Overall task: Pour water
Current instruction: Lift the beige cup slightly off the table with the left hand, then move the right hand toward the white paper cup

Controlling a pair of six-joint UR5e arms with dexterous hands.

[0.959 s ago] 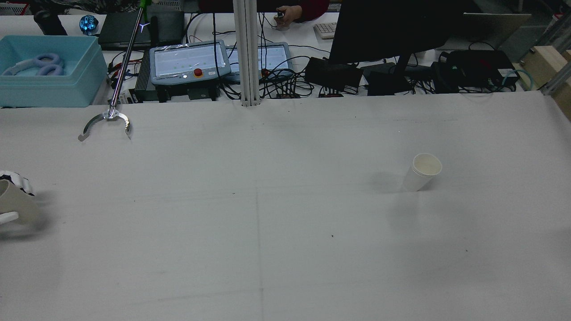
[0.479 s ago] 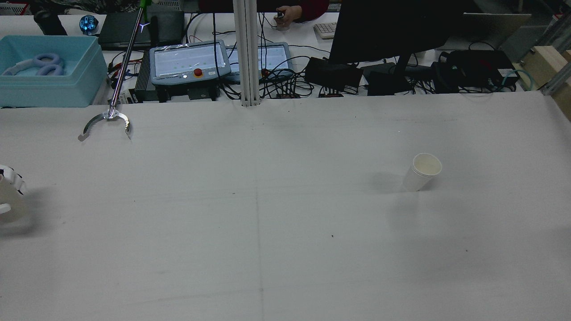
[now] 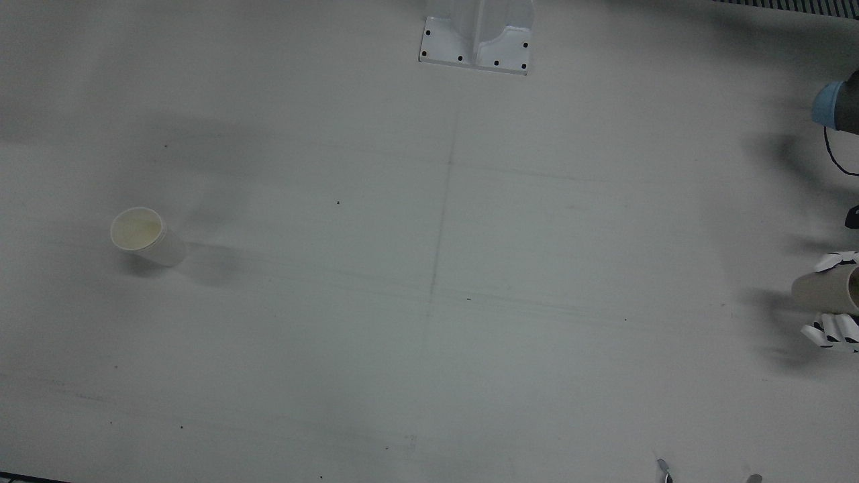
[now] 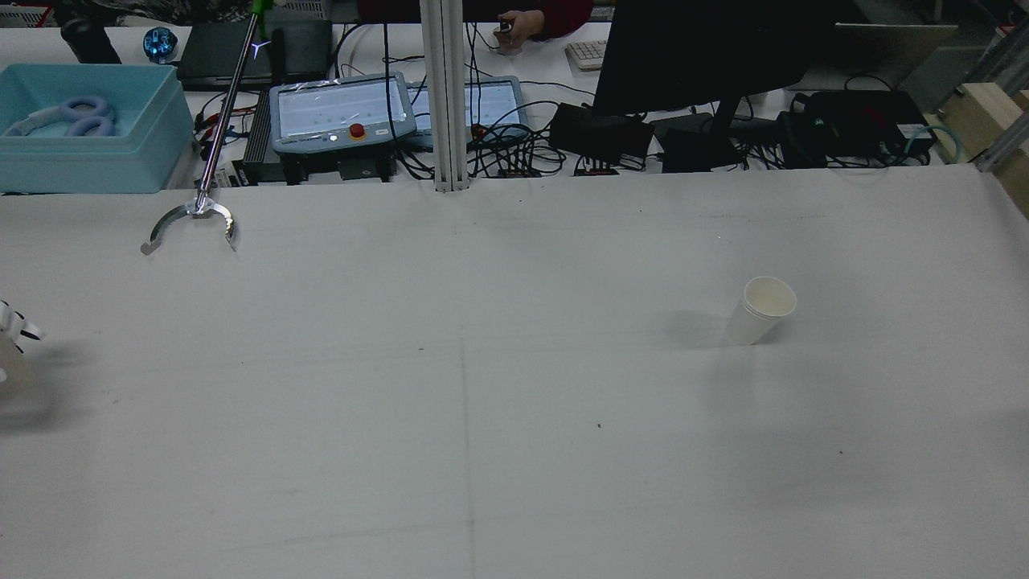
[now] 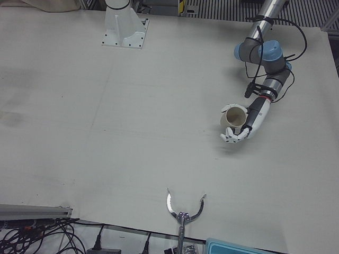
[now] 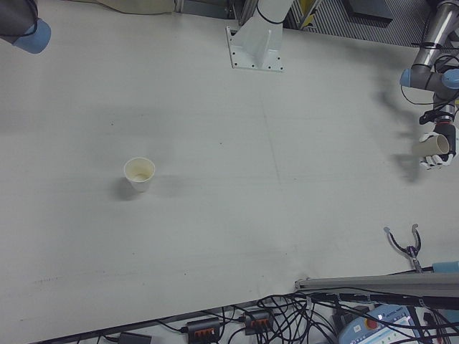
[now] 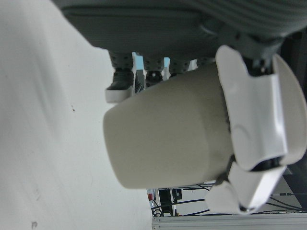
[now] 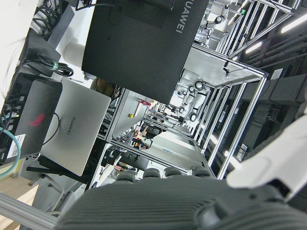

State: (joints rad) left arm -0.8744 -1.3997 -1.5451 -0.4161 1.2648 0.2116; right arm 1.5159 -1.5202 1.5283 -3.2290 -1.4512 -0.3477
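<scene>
A white paper cup point(image 4: 760, 310) stands upright on the table's right half, also in the front view point(image 3: 141, 235) and the right-front view point(image 6: 139, 173). My left hand point(image 5: 241, 129) is shut on a beige paper cup point(image 5: 234, 116), held tilted above the table's far left side. Its white fingers point(image 7: 254, 124) wrap the beige cup point(image 7: 168, 134) in the left hand view. Only its fingertips point(image 4: 12, 322) show at the rear view's left edge. The right hand point(image 8: 158, 201) shows only as grey palm and one white finger, so its state is unclear.
A metal grabber claw point(image 4: 193, 221) on a rod rests on the table's far left part. Behind the table's edge are a blue bin point(image 4: 88, 129), teach pendants point(image 4: 342, 112), cables and a monitor point(image 4: 699, 48). A post base point(image 3: 478, 37) stands at centre.
My left hand has carried the beige cup further left, almost out of the rear view. The white cup has not moved.
</scene>
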